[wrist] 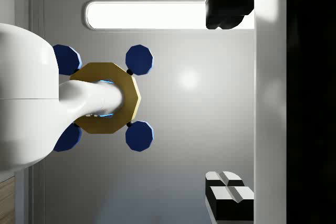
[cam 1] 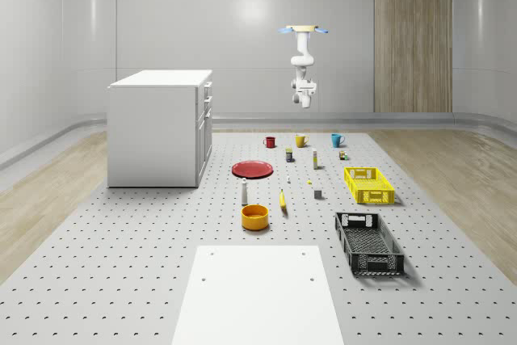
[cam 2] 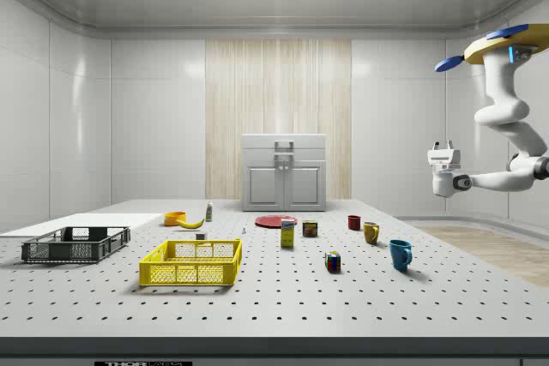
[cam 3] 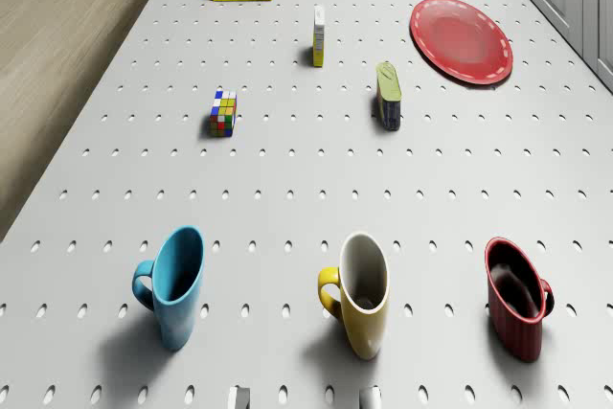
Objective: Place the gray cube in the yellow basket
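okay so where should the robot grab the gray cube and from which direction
Probably from straight above, closing on two opposite vertical faces. The gray cube sits flat on the table with open space all round, the yellow basket beside it, apart. The drone hovers high beyond the mugs, end effector well off the table.

perforated table [cam 1: 121,264] carries yellow basket [cam 1: 369,185], black basket [cam 1: 368,242], gray cube [cam 1: 318,194], red plate [cam 1: 252,169], three mugs.

We see glossy mugs [cam 3: 365,296] on the matt perforated table [cam 3: 287,189], beside a plastic-looking mesh yellow basket [cam 1: 369,184].
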You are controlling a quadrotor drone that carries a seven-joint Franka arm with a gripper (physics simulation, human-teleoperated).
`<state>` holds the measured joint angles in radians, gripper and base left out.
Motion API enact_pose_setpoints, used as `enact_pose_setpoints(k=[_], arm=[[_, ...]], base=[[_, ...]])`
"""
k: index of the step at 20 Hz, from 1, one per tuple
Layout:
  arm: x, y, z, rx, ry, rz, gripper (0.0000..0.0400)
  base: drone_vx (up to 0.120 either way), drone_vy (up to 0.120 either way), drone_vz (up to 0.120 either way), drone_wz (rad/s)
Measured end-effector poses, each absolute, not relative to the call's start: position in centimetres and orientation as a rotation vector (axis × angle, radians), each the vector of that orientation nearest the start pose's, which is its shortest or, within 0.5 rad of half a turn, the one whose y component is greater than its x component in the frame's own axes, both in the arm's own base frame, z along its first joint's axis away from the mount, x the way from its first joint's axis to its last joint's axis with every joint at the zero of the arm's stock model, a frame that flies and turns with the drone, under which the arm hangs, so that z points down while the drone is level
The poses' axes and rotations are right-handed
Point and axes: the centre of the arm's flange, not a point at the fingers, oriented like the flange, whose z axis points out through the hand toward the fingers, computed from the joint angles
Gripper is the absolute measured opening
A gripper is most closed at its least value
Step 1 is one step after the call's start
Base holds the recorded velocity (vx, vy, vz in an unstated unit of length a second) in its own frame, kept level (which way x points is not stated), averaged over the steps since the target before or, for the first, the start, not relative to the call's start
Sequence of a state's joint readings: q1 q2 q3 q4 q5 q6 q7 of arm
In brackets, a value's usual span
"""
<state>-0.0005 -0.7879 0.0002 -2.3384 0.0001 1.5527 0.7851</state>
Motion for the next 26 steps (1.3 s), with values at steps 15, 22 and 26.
enact_pose_setpoints(k=[15,22,26], arm=[[30.4,0.0,68.1,-2.897,1.2,-0.02,0.04],[30.4,0.0,68.9,-2.896,1.199,-0.028,0.04],[30.4,0.0,69.1,-2.895,1.199,-0.033,0.04]], base=[[0.016,0.0,0.0,0.0],[0.12,0.0,0.0,0.0],[0.12,0.0,0.0,0.0]])
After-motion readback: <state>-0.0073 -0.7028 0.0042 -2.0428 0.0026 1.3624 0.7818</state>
